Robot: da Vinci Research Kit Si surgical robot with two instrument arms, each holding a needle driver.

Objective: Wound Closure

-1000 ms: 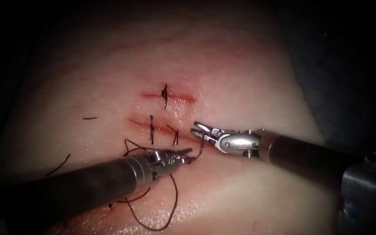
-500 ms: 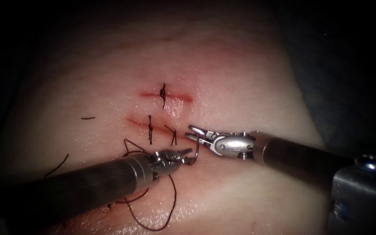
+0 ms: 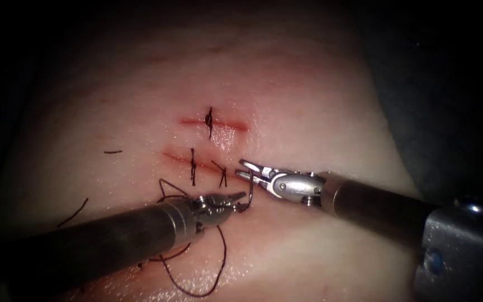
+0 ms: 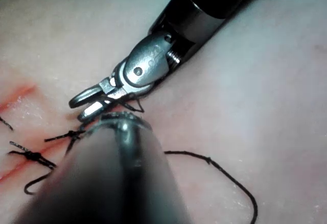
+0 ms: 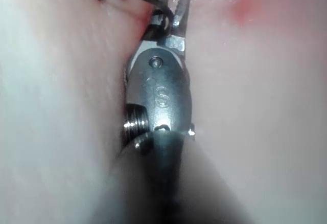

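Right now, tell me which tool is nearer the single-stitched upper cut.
Right. The right tool sits just below and right of the upper cut, jaws open around the needle. The left tool lies lower, open by the needle.

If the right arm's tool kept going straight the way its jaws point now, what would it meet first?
Probably the nearest stitch on the lower cut, just beyond the right tool, whose open jaws sit around the needle; depth is uncertain.

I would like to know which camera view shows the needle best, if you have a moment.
The endoscope view: the needle curves between the open left tool and the open right tool. The right wrist view shows a dark stretch at the jaws; the left wrist view barely any.
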